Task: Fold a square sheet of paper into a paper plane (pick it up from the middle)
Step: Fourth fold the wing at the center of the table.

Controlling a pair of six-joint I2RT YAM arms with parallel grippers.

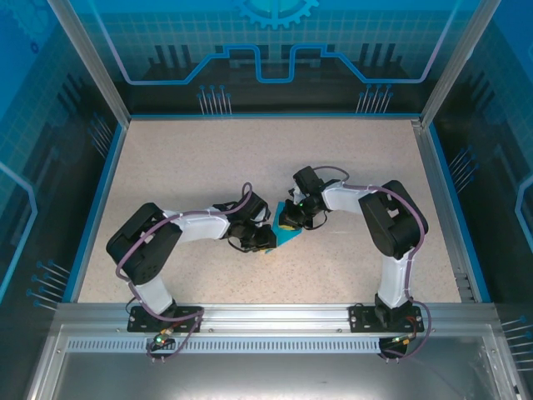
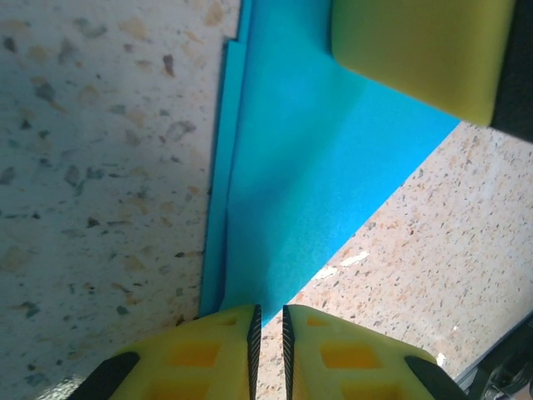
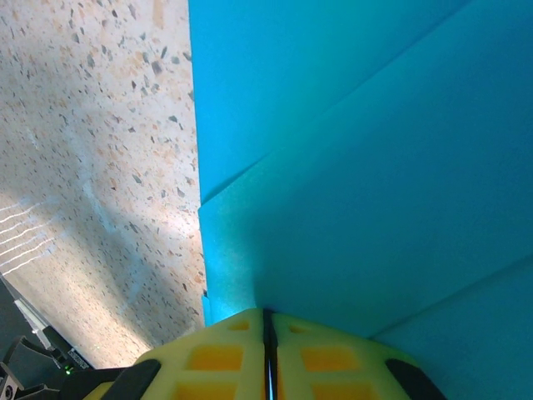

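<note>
Finding: the partly folded, thin teal-blue square sheet of paper [image 2: 308, 167] lies flat on the speckled beige surface [image 1: 208, 158]. Its long axis runs diagonally, ahead and to the right, from the left gripper [image 2: 268, 315] toward the right gripper [image 3: 268, 321], and both are at the sheet.

Left jaws: a narrow slit with nothing seen between them, and the paper's tapered end touches the tips.

Right jaws: closed together with the tips on the paper. It cannot be determined whether a layer is pinched.

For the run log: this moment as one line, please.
paper: partly folded, on table | left pincer: narrowly open at its corner | right pincer: shut, on paper
</note>
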